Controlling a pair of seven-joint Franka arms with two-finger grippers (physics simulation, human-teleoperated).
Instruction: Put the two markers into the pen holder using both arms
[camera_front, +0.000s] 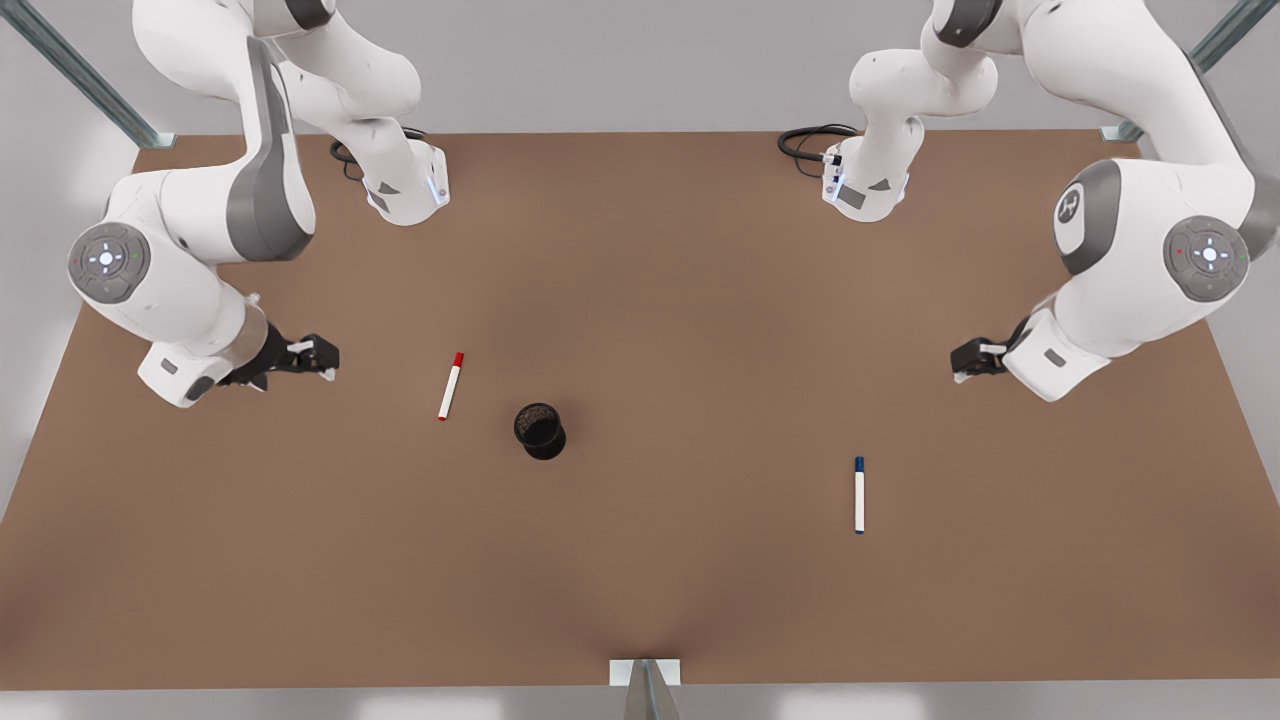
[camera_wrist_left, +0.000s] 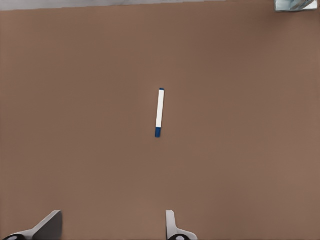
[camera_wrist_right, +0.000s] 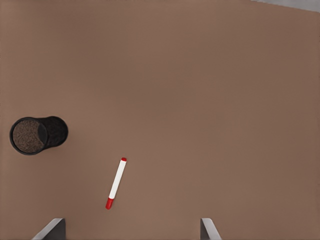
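Note:
The red-capped marker (camera_front: 451, 386) (camera_wrist_right: 116, 183) lies flat on the brown table, just to the front view's left of the black pen holder (camera_front: 540, 431) (camera_wrist_right: 37, 135), which stands upright. On the front view's right lies the blue-capped marker (camera_front: 859, 495) (camera_wrist_left: 159, 112), far from the holder. My right gripper (camera_front: 325, 358) (camera_wrist_right: 131, 231) hovers open, left of the red marker in the front view. Over on that view's right, my left gripper (camera_front: 968, 360) (camera_wrist_left: 111, 230) is open, behind the blue marker. Neither gripper holds anything.
Both arm bases (camera_front: 405, 185) (camera_front: 865, 185) stand at the table's back edge, with black cables (camera_front: 810, 140) beside them. A metal bracket (camera_front: 645, 672) sits at the middle of the front edge. Open tabletop (camera_front: 700, 330) lies between the two markers.

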